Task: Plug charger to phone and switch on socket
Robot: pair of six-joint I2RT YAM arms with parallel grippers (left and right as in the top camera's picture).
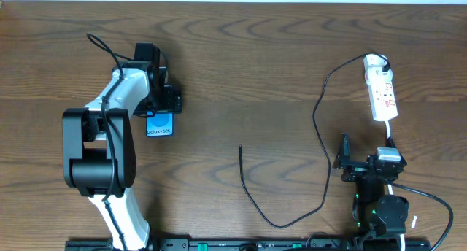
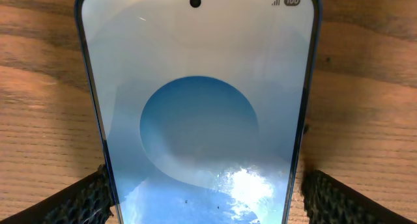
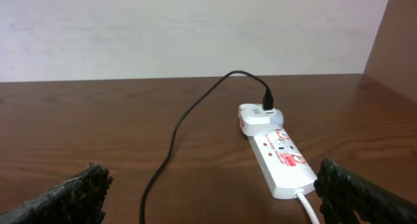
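Observation:
The phone (image 1: pixel 160 125) lies flat on the wooden table at the left, blue screen up. In the left wrist view the phone (image 2: pixel 195 120) fills the frame. My left gripper (image 1: pixel 166 103) straddles its sides; its fingers (image 2: pixel 205 198) are open, the left one at the phone's edge, the right one a small gap away. The charger's black cable (image 1: pixel 318 127) runs from a white adapter (image 3: pixel 254 116) in the socket (image 1: pixel 381 94) and loops to its free plug tip (image 1: pixel 240 147) mid-table. My right gripper (image 1: pixel 349 163) is open and empty, just short of the socket (image 3: pixel 280 159).
The socket's white lead (image 1: pixel 394 189) runs back past the right arm's base. The cable (image 3: pixel 172 139) crosses the table to the left of the right gripper (image 3: pixel 212 191). A pale wall stands behind the table's far edge.

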